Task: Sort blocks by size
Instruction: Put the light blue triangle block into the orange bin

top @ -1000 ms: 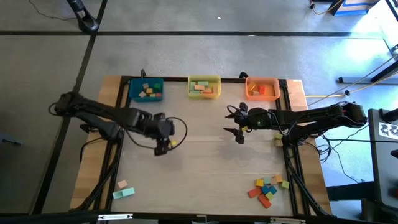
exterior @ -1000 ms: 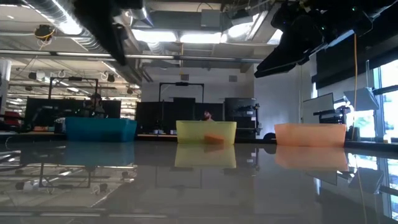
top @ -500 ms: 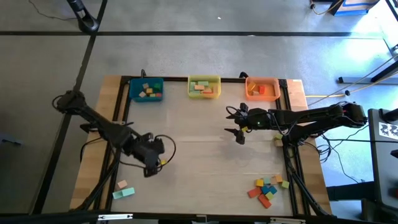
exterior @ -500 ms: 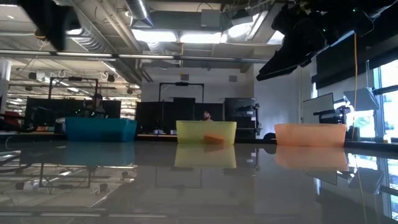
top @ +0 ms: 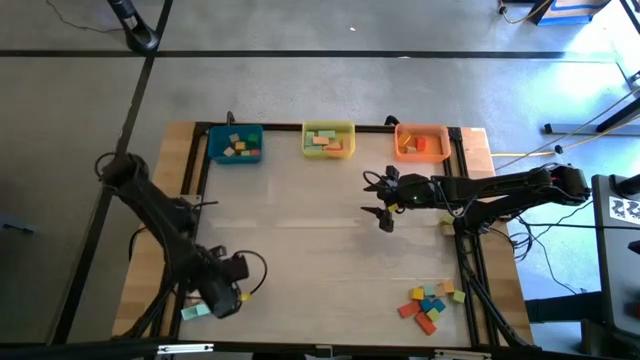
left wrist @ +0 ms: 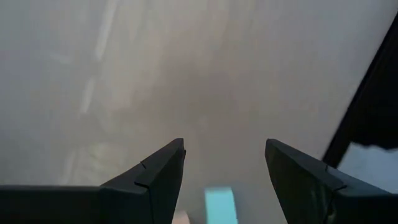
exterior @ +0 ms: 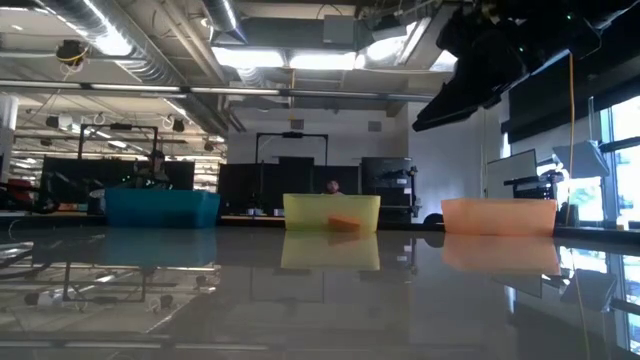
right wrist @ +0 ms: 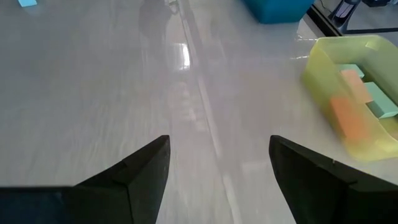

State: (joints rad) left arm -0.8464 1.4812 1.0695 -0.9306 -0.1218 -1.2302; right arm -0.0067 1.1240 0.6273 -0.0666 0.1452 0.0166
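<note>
The left gripper (top: 222, 298) stands low over the near left corner of the table (top: 320, 260), its fingers (left wrist: 155, 177) spread apart with nothing between them. In the left wrist view a teal block (left wrist: 219, 204) lies on the table surface between the two fingers, with the edge of a tan block (left wrist: 181, 217) just beside it. From above, that teal block (top: 192, 311) shows partly at the gripper's side near the front edge. The right gripper (top: 381, 204) hangs over the table right of centre, in front of the orange bin (top: 421, 142), its fingers (right wrist: 134, 171) likewise apart and empty; in the low view this arm shows as a dark mass at the upper right. Along the far edge stand three bins in a row: a blue bin (top: 236, 145), a yellow bin (top: 328, 140) and the orange bin, each holding a few blocks. In the right wrist view the yellow bin (right wrist: 323, 74) holds an orange piece, a teal piece and a tan piece. A cluster of loose blocks (top: 430, 303) in red, orange, teal, blue, yellow and green lies at the near right corner, well apart from both grippers. Two small pale blocks sit near the right edge beside the right arm's base. Which size each loose block has cannot be judged.
</note>
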